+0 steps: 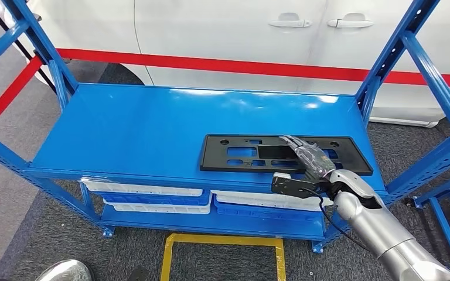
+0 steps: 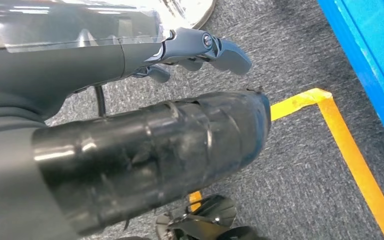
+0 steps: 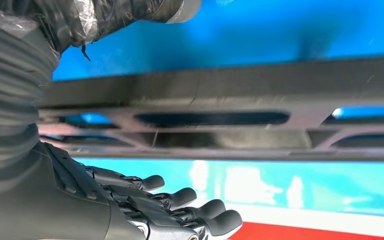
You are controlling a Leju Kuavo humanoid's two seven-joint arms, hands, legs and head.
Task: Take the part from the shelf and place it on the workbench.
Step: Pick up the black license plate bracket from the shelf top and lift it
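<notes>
A flat black plastic part point(image 1: 252, 153) with several cut-outs lies near the front right of the blue shelf's top deck point(image 1: 140, 129). My right hand point(image 1: 310, 161) reaches over the part's right half, fingers stretched out above it and wrist camera sticking out left in front of the shelf's front edge. In the right wrist view the part point(image 3: 210, 90) runs across as a dark frame, with the fingers point(image 3: 180, 200) spread and apart from it, gripping nothing. My left hand point(image 2: 200, 47) hangs over the grey carpet and holds nothing.
White and blue bins point(image 1: 152, 196) sit on the lower deck. Blue uprights point(image 1: 387, 58) stand at the shelf's corners, and a second blue frame point(image 1: 445, 205) stands at the right. A white car point(image 1: 228, 35) is parked behind. Yellow floor tape point(image 1: 222, 240) marks a box in front.
</notes>
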